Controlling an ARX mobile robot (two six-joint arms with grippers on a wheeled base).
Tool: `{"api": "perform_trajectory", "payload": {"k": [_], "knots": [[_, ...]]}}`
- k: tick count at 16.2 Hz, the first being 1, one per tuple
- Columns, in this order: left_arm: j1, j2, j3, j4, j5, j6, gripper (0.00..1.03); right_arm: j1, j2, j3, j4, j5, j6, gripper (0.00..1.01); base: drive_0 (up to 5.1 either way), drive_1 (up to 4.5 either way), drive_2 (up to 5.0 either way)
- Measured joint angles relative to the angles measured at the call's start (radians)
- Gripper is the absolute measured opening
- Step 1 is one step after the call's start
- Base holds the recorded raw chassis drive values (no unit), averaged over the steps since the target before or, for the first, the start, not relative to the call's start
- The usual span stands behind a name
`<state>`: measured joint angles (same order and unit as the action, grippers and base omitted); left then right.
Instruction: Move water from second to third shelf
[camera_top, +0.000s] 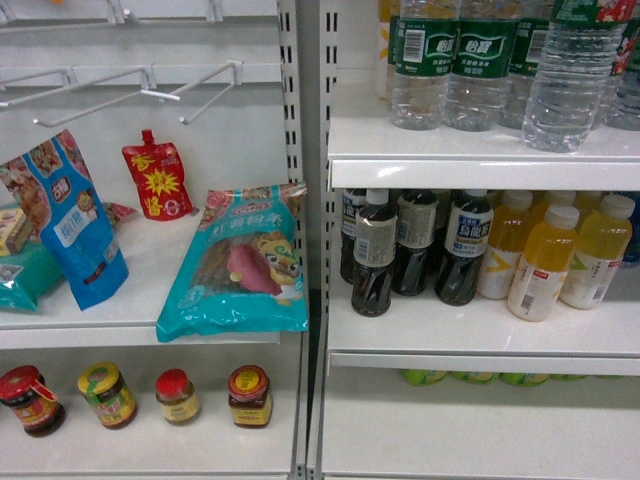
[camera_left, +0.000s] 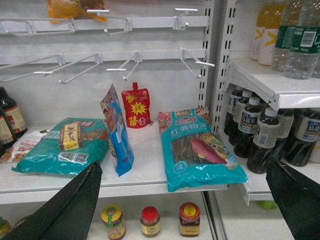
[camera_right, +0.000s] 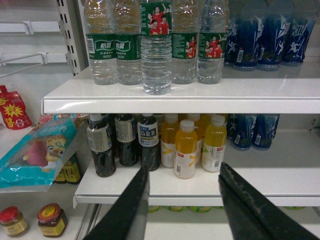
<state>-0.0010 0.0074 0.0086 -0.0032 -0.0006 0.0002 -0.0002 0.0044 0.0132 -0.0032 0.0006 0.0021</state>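
Observation:
The water (camera_right: 156, 55) is a clear ribbed bottle with a dark green label showing figures in red shirts. It stands upright at the front edge of the upper white shelf (camera_right: 240, 98), ahead of a row of similar bottles. In the head view the water (camera_top: 572, 80) is at the top right. My right gripper (camera_right: 184, 168) is open and empty, lower than the water and out in front of the shelf below (camera_right: 260, 185). My left gripper (camera_left: 182, 165) is wide open and empty, facing the snack bay on the left. Neither gripper shows in the head view.
Other green-labelled water bottles (camera_right: 102, 50) and blue bottles (camera_right: 260, 30) share the upper shelf. Below stand dark drink bottles (camera_right: 149, 142) and yellow drink bottles (camera_right: 186, 150). A teal snack bag (camera_top: 240, 262) overhangs the left bay's shelf, with jars (camera_top: 250, 396) underneath.

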Motion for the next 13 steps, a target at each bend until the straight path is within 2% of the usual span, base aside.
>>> {"api": "perform_trajectory", "payload": {"k": [3,7,13], "knots": [[0.000,0.000,0.000,0.000,0.000,0.000,0.98,0.000,0.000,0.000,0.000,0.000,0.000,0.61,0.0,0.00,0.0],[0.000,0.000,0.000,0.002,0.000,0.000,0.98,0.000,0.000,0.000,0.002,0.000,0.000,1.00,0.0,0.00,0.0],[0.000,0.000,0.000,0.000,0.000,0.000,0.98,0.000,0.000,0.000,0.002,0.000,0.000,0.98,0.0,0.00,0.0]]}}
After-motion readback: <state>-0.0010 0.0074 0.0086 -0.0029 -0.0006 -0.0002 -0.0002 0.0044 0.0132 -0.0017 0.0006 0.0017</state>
